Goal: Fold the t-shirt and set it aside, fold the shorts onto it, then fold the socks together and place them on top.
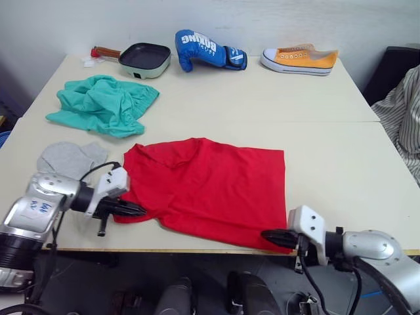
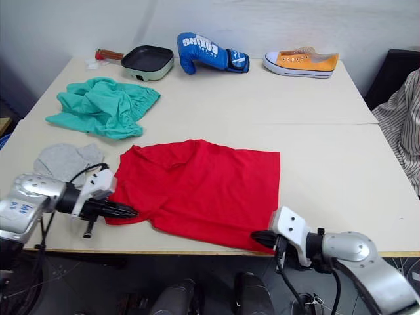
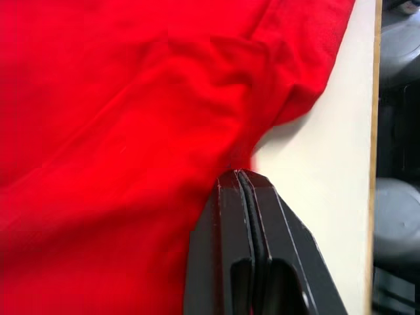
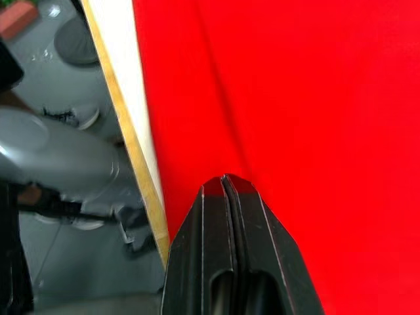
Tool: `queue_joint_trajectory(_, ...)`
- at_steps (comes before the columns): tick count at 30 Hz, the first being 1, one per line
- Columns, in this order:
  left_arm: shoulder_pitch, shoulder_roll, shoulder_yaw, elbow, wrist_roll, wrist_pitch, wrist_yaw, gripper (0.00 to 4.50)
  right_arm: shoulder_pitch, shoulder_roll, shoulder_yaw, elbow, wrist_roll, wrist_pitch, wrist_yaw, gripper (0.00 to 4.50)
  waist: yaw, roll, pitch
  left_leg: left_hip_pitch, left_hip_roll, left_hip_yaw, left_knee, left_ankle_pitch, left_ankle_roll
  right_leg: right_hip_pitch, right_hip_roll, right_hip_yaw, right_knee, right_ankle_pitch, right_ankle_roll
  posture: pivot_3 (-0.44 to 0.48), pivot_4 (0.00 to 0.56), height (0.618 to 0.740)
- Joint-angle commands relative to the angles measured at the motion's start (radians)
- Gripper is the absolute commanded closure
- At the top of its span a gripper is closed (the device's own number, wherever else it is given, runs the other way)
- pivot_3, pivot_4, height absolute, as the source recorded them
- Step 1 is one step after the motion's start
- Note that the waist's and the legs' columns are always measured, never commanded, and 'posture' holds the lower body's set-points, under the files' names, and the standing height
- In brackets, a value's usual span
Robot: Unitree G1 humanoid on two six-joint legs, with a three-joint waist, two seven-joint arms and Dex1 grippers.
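Both grippers were clamped flat on the t-shirt (image 1: 209, 190)'s near hem: left gripper (image 1: 134, 209) at its left corner, right gripper (image 1: 272, 236) at the right corner by the table (image 1: 341, 164) edge. Risk: each pinch looked thin, so cloth could slip on lift and skew the fold. Shorts (image 1: 102, 104) and socks (image 1: 69, 158) lay just beyond the left side, so a wide swing could drag them.

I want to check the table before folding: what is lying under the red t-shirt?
Under the red t-shirt only the cream table shows around its edges. Whatever lies beneath the cloth is covered.
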Motion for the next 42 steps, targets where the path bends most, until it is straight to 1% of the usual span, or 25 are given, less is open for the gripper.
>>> queue_joint_trajectory(1, -0.005, 0.009, -0.042, 0.082, 0.105, -0.128, 0.040, 4.48, -0.003, -0.003, 0.050, 0.039, -0.087, -0.027, -0.026, 4.50, 0.002, 0.000, 0.000, 0.000, 0.000, 0.000, 0.000, 0.000, 0.000, 0.000, 0.000, 0.000, 0.000, 0.000, 0.000, 0.000, 0.150, 0.740)
queue_joint_trajectory(3, -0.009, 0.016, -0.073, 0.155, 0.181, -0.225, 0.065, 4.48, 0.016, -0.031, 0.066, 0.069, -0.140, -0.053, -0.021, 4.50, 0.002, -0.003, -0.002, 0.001, 0.000, 0.000, 0.000, 0.000, 0.000, 0.001, 0.000, 0.000, 0.000, 0.000, 0.000, 0.000, 0.150, 0.740)
queue_joint_trajectory(6, -0.045, 0.034, -0.089, 0.274, 0.251, -0.355, 0.094, 4.48, 0.073, -0.070, 0.015, 0.096, -0.151, -0.089, -0.002, 4.50, 0.004, 0.000, -0.008, 0.004, 0.000, 0.000, -0.001, 0.000, 0.000, 0.004, 0.000, 0.000, -0.001, 0.000, 0.000, 0.000, 0.150, 0.740)
queue_joint_trajectory(9, -0.128, 0.048, -0.077, 0.380, 0.254, -0.408, 0.077, 4.48, 0.136, -0.110, -0.098, 0.104, -0.116, -0.124, 0.037, 4.50, 0.006, 0.001, -0.010, 0.006, 0.000, 0.000, -0.002, -0.001, 0.002, 0.005, -0.001, 0.000, -0.001, 0.000, -0.001, 0.000, 0.150, 0.740)
queue_joint_trajectory(11, -0.178, 0.053, -0.068, 0.413, 0.230, -0.422, 0.034, 4.48, 0.160, -0.115, -0.173, 0.084, -0.065, -0.135, 0.071, 4.50, 0.005, 0.000, -0.011, 0.006, 0.000, 0.000, -0.003, -0.001, 0.004, 0.005, -0.001, 0.000, 0.000, 0.000, -0.001, 0.000, 0.150, 0.740)
queue_joint_trajectory(12, -0.194, 0.053, -0.057, 0.401, 0.191, -0.396, -0.011, 4.48, 0.162, -0.111, -0.203, 0.066, -0.033, -0.132, 0.085, 4.50, 0.004, -0.001, -0.011, 0.006, 0.000, 0.000, -0.003, -0.001, 0.004, 0.004, -0.001, 0.000, 0.000, 0.000, -0.001, 0.000, 0.150, 0.740)
queue_joint_trajectory(14, -0.220, 0.046, -0.018, 0.299, 0.051, -0.221, -0.112, 4.48, 0.145, -0.096, -0.247, 0.019, 0.043, -0.100, 0.100, 4.50, 0.002, -0.002, -0.009, 0.004, 0.000, 0.000, -0.003, 0.000, 0.003, 0.002, -0.001, 0.000, 0.001, 0.000, -0.001, 0.000, 0.150, 0.740)
queue_joint_trajectory(15, -0.229, 0.040, -0.004, 0.253, -0.003, -0.137, -0.140, 4.48, 0.134, -0.090, -0.256, 0.001, 0.070, -0.082, 0.101, 4.50, 0.001, -0.003, -0.008, 0.003, 0.000, 0.000, -0.003, 0.001, 0.000, 0.001, -0.001, 0.000, 0.001, 0.000, -0.001, 0.000, 0.150, 0.740)
queue_joint_trajectory(17, -0.234, 0.036, 0.011, 0.122, -0.113, 0.033, -0.179, 4.48, 0.087, -0.067, -0.237, -0.038, 0.117, -0.042, 0.082, 4.50, 0.000, -0.005, -0.006, 0.001, 0.000, -0.001, -0.003, 0.002, 0.000, 0.000, -0.001, 0.000, 0.001, 0.000, -0.001, 0.000, 0.150, 0.740)
queue_joint_trajectory(18, -0.229, 0.033, 0.012, 0.073, -0.143, 0.078, -0.183, 4.48, 0.065, -0.056, -0.219, -0.054, 0.130, -0.022, 0.072, 4.50, -0.001, -0.004, -0.006, 0.000, 0.000, -0.001, -0.003, 0.002, -0.001, 0.000, 0.000, 0.000, 0.001, 0.000, -0.001, 0.000, 0.150, 0.740)
queue_joint_trajectory(19, -0.224, 0.023, 0.004, 0.040, -0.146, 0.091, -0.166, 4.48, 0.045, -0.047, -0.196, -0.067, 0.133, -0.007, 0.065, 4.50, -0.004, -0.004, -0.006, 0.000, 0.000, -0.001, -0.003, 0.002, -0.001, 0.000, 0.000, 0.000, 0.000, 0.000, -0.001, 0.000, 0.150, 0.740)
queue_joint_trajectory(21, -0.216, -0.007, -0.044, 0.033, -0.073, 0.037, -0.099, 4.48, 0.004, -0.025, -0.122, -0.072, 0.097, 0.011, 0.042, 4.50, -0.006, -0.004, -0.006, 0.001, 0.000, -0.001, -0.004, 0.002, -0.001, 0.000, 0.000, 0.000, 0.000, 0.000, -0.001, 0.000, 0.150, 0.740)
queue_joint_trajectory(23, -0.214, -0.036, -0.088, 0.071, 0.005, -0.040, -0.058, 4.48, -0.022, -0.009, -0.054, -0.052, 0.046, 0.017, 0.017, 4.50, -0.005, -0.004, -0.006, 0.002, 0.000, -0.001, -0.005, 0.002, -0.001, 0.000, 0.000, 0.000, 0.000, 0.000, -0.001, 0.000, 0.150, 0.740)
queue_joint_trajectory(25, -0.228, -0.066, -0.127, 0.152, 0.096, -0.129, 0.003, 4.48, -0.028, -0.005, -0.012, -0.027, 0.005, 0.026, -0.001, 4.50, -0.002, -0.004, -0.005, 0.001, 0.000, 0.000, -0.005, 0.003, -0.001, 0.000, 0.000, 0.000, 0.000, 0.000, -0.001, 0.000, 0.150, 0.740)
queue_joint_trajectory(26, -0.238, -0.077, -0.147, 0.212, 0.152, -0.201, 0.041, 4.48, -0.023, -0.011, 0.010, -0.008, -0.031, 0.018, -0.011, 4.50, 0.000, -0.004, -0.005, 0.001, 0.000, 0.000, -0.005, 0.003, -0.001, 0.000, 0.001, 0.000, 0.000, 0.000, -0.001, 0.000, 0.150, 0.740)
queue_joint_trajectory(28, -0.263, -0.086, -0.161, 0.322, 0.229, -0.309, 0.110, 4.48, 0.006, -0.024, 0.028, 0.021, -0.090, 0.000, -0.032, 4.50, 0.002, -0.005, -0.005, 0.001, 0.000, 0.001, -0.005, 0.003, -0.001, -0.001, 0.001, 0.000, 0.000, 0.000, 0.000, 0.000, 0.150, 0.740)
queue_joint_trajectory(30, -0.285, -0.077, -0.144, 0.393, 0.240, -0.361, 0.121, 4.12, 0.050, -0.029, 0.000, 0.023, -0.104, -0.021, -0.038, 4.50, 0.004, -0.008, -0.006, 0.002, 0.000, 0.001, -0.005, 0.003, -0.001, 0.000, 0.001, 0.000, 0.000, 0.000, 0.000, 0.000, 0.150, 0.740)
queue_joint_trajectory(31, -0.285, -0.065, -0.127, 0.401, 0.221, -0.366, 0.094, 3.89, 0.073, -0.028, -0.025, 0.014, -0.102, -0.041, -0.035, 4.50, 0.003, -0.008, -0.006, 0.003, 0.000, 0.001, -0.005, 0.003, -0.001, 0.000, 0.001, 0.000, 0.000, 0.000, 0.000, 0.000, 0.150, 0.740)
queue_joint_trajectory(34, -0.244, -0.006, -0.060, 0.328, 0.105, -0.325, -0.049, 2.99, 0.137, -0.001, -0.134, -0.050, -0.061, -0.107, -0.036, 4.50, 0.002, -0.008, -0.006, 0.002, 0.000, 0.002, -0.005, 0.003, 0.000, 0.000, 0.000, 0.000, 0.000, 0.000, 0.000, 0.000, 0.150, 0.740)
queue_joint_trajectory(35, -0.232, 0.007, -0.040, 0.301, 0.082, -0.316, -0.070, 2.66, 0.152, 0.006, -0.164, -0.072, -0.047, -0.110, -0.041, 4.50, 0.002, -0.008, -0.006, 0.002, 0.000, 0.001, -0.005, 0.002, -0.001, 0.000, 0.000, 0.000, 0.000, 0.000, 0.000, 0.000, 0.150, 0.740)
queue_joint_trajectory(38, -0.184, 0.056, 0.016, 0.226, 0.031, -0.292, -0.115, 1.73, 0.191, 0.004, -0.224, -0.135, -0.031, -0.099, -0.039, 3.94, 0.001, -0.007, -0.005, 0.001, 0.000, 0.001, -0.005, 0.002, -0.001, 0.000, 0.000, 0.000, -0.001, 0.000, 0.000, 0.000, 0.150, 0.740)
queue_joint_trajectory(42, -0.066, 0.137, 0.051, 0.148, 0.062, -0.375, -0.128, 0.46, 0.235, -0.014, -0.239, -0.210, -0.045, -0.063, -0.037, 2.58, -0.002, -0.006, -0.005, 0.002, 0.000, 0.000, -0.007, 0.002, -0.001, 0.000, 0.000, 0.000, -0.001, 0.000, 0.000, 0.000, 0.150, 0.740)
